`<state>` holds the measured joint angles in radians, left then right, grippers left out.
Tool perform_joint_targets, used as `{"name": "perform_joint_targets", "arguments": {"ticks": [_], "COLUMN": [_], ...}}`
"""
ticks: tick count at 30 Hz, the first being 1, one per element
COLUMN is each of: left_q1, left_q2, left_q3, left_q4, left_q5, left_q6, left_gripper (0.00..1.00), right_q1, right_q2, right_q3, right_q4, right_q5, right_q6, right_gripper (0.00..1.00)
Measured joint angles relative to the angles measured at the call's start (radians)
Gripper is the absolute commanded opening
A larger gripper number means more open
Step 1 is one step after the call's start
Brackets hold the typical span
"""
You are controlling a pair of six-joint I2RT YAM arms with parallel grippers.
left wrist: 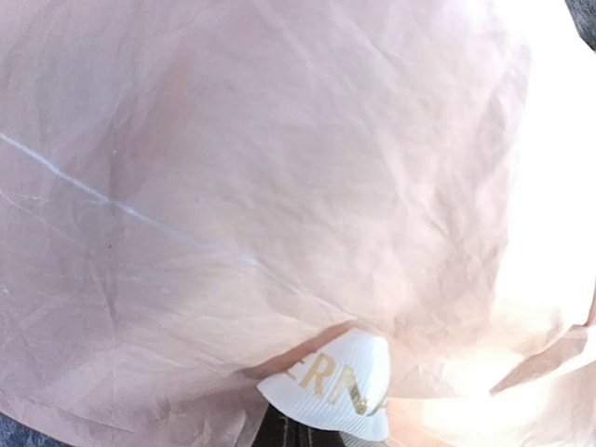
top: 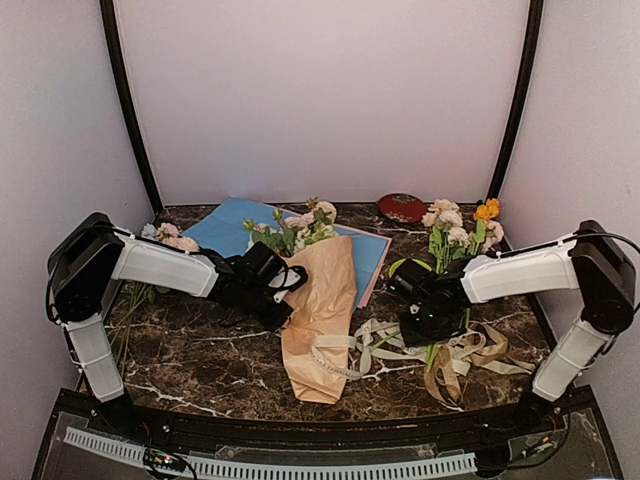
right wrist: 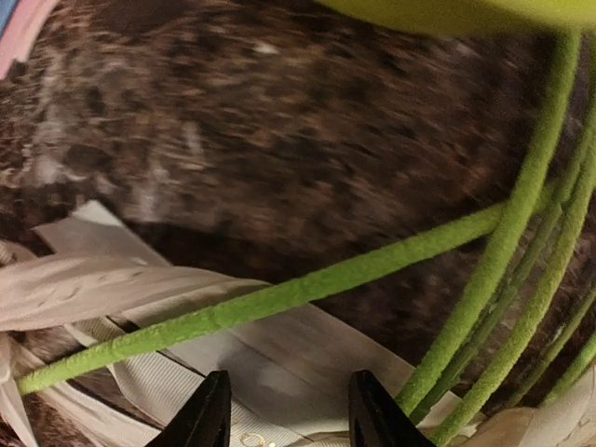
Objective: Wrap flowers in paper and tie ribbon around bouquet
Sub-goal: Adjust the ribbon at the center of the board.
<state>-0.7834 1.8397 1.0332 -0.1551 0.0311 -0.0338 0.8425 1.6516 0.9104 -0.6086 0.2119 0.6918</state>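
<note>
The right jaws stand apart, their dark fingertips [right wrist: 210, 417] on either side of the flat, narrow cream-ivory ribbon [right wrist: 279, 368]. The ribbon lies loose on the dark marbled desk [top: 190, 360], just right of the bouquet [top: 318, 300], a creased cone of tan kraft-like paper [top: 322, 335] with its point at the near end. A fuzzy green stem [right wrist: 279, 296] crosses the ribbon there. The left jaws are together at the cone's left edge. We cannot tell whether they pinch the paper, since the sheet fills that wrist view. The pale pink and cream flowers [top: 300, 228] with green leaves show from the cone's far mouth. A light blue sheet [top: 225, 232] lies under and behind the cone, and a bunch with an orange bloom [top: 462, 225] lies well to its right.
</note>
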Motion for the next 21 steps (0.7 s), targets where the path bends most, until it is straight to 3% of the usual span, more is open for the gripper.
{"name": "perform_joint_targets", "arguments": {"ticks": [12,18,21], "left_q1": [0.0,0.0,0.0], "left_q2": [0.002,0.004,0.004], "left_q3": [0.003,0.007,0.007], "left_q4": [-0.002,-0.007,-0.007], "left_q5": [-0.002,-0.002,-0.002], "left_q6": [0.001,0.002,0.002], "left_gripper": [0.0,0.0,0.0], "right_q1": [-0.226,-0.302,-0.267], "right_q2": [-0.281,-0.336,-0.344], "right_q3": [-0.239,-0.223,-0.147], "right_q4": [-0.136,-0.161,-0.185], "right_q5": [0.114,0.11,0.092], "right_q6": [0.112,0.1,0.087], "right_gripper": [0.54,0.36,0.37]}}
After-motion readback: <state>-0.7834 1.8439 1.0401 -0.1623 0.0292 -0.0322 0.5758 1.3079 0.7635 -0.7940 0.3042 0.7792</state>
